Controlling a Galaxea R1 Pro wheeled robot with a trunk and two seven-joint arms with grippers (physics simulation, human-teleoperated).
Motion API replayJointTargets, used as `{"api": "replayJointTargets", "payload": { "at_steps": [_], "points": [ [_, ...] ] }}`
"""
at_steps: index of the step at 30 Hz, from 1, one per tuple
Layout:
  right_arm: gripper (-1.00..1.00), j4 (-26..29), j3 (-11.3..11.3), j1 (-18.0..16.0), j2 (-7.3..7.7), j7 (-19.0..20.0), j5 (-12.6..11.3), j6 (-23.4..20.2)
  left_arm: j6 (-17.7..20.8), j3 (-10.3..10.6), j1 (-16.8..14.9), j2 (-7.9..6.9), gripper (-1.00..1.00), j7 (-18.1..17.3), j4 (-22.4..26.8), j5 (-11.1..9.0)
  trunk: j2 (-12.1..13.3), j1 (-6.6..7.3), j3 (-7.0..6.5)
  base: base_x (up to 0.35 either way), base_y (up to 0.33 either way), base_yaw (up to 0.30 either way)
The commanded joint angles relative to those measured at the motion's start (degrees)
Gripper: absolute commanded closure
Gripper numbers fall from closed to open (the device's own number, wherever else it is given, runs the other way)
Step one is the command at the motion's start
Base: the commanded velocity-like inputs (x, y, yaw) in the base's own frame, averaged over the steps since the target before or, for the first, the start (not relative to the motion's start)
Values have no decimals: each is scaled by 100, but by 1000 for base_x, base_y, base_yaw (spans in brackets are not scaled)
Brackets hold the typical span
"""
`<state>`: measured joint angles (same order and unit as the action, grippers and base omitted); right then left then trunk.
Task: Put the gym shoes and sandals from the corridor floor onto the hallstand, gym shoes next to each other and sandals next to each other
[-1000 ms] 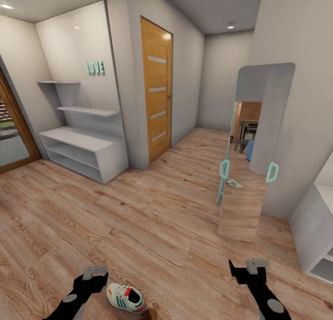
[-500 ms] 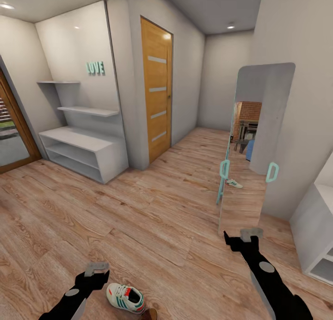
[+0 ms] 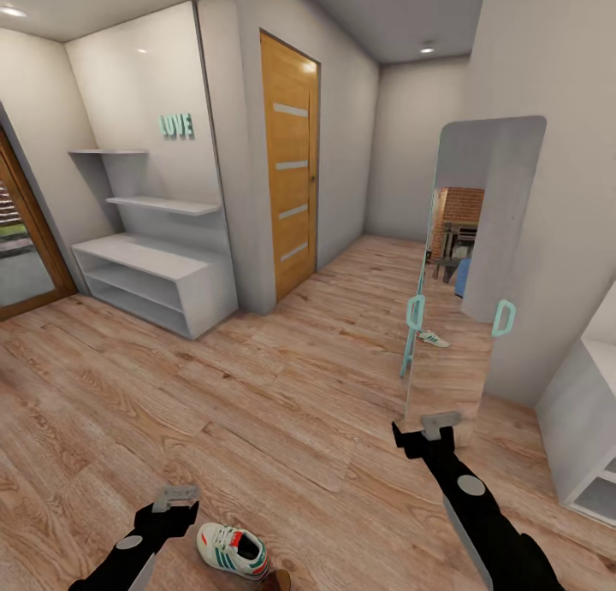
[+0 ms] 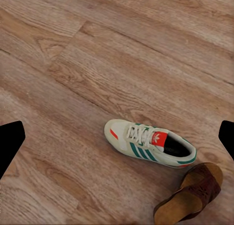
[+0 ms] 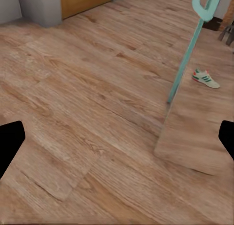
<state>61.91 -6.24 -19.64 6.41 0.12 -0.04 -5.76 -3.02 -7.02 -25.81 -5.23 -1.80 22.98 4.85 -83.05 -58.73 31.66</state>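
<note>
- Where the head view met its lower edge, one gym shoe (image 3: 233, 550) lay on the corridor floor (image 3: 282, 403), just beside the left tool (image 3: 175, 495), wholly within the frame.
- A sandal (image 3: 275, 580) showed there merely as a dark sliver; the left wrist view gave it more fully, sandal (image 4: 190, 193) touching the heel of the gym shoe (image 4: 150, 143), partly cropped.
- A second sneaker (image 3: 433, 339) appeared small within the standing mirror (image 3: 466, 274); whether it was a reflection could not be told.
- The hallstand (image 3: 154, 279) stood well apart at the far left wall, both its shelves bare.
- The left tool's fingers stood apart at the edges of its wrist view.
- The right tool (image 3: 428, 424) hung near the mirror's foot, fingers likewise apart.
</note>
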Motion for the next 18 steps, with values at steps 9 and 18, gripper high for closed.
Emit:
{"api": "replayJointTargets", "payload": {
  "at_steps": [9, 18],
  "points": [
    [-100, -8, -91, -3, -30, -15, -22, -23, -15, -29, -11, 26, -100, -22, 3, 79, -3, 0, 5, 0, 0, 0],
    [-100, 30, -97, -3, -40, -29, -35, -29, -15, -28, -26, 61, -100, -22, -4, 173, -123, -66, 59, 0, 0, 0]
  ]
}}
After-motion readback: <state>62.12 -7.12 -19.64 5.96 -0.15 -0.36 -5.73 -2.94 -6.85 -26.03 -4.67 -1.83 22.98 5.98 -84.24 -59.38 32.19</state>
